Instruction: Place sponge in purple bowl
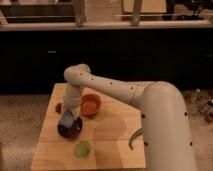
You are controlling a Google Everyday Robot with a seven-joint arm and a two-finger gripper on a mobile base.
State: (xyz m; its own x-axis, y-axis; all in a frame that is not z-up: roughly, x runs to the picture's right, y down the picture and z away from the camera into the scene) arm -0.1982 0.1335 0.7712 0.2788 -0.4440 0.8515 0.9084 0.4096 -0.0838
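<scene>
Pale wood desk [107, 137], plank-grained, rectangular, standing on a speckled floor before a dark counter front. Arm [150, 107]: smooth cream-white shell, rounded segments, small dark dots along its length, bent at an elbow and reaching down to the desk's left part. Hand [67, 119]: low over the purple bowl [70, 129], right at its rim; whether it is apart or together I cannot tell. Purple bowl: round, dark, glossy, near the desk's left edge. Sponge [67, 119]: a pale bluish, soft-looking block at the tip of the hand, directly above or just inside the bowl; whether it touches the bowl cannot be told. Orange bowl [90, 104]: round, shallow, matt, just behind and to the right of the purple one, near but apart from it. Green object [82, 148]: small, rounded, light green, in front of the purple bowl. Small dark reddish item [59, 107]: at the left edge, shape unclear. Green curved strip [134, 138]: narrow, bent, lying beside the arm's broad lower segment
</scene>
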